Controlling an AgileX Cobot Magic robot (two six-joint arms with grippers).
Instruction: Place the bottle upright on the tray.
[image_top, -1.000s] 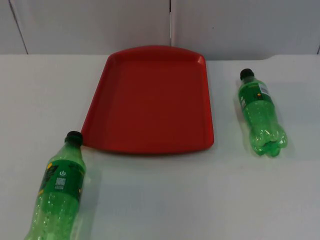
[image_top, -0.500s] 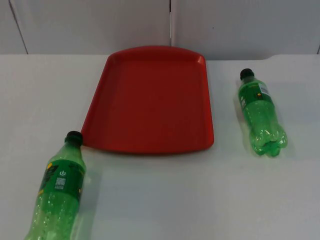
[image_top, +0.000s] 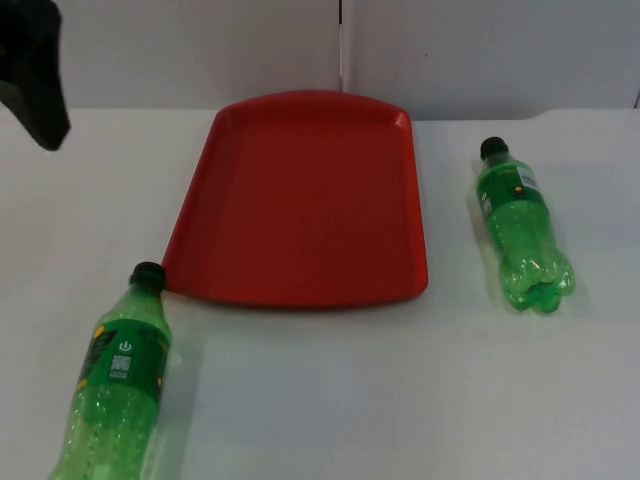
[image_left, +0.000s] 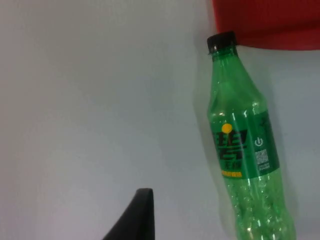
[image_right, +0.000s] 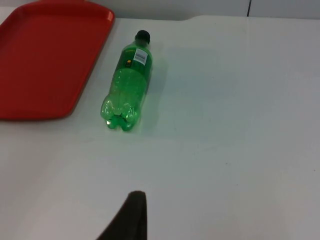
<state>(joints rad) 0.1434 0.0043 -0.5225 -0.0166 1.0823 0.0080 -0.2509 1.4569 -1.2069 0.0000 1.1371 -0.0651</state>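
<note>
The red tray (image_top: 300, 200) is set at the middle of the table (image_top: 400, 390), against its far edge. One green bottle (image_top: 115, 375) lies at the tray's near left corner, cap touching it. A second bottle (image_top: 520, 225) lies well apart toward the right edge. Open table is left between them along the near edge.

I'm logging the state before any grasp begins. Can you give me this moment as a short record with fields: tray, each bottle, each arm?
tray: red tray, nothing on it, on the white table near the grey wall
left bottle: green bottle, lying flat, black cap right at the tray's near left corner
right bottle: green bottle, lying flat beside the tray, apart from it, cap toward the wall
left arm: black part at the top view's upper left corner; left gripper's fingertip above bare table beside the left bottle
right arm: waits; right gripper's fingertip well short of the right bottle
task status: neither bottle upright or on the tray
</note>
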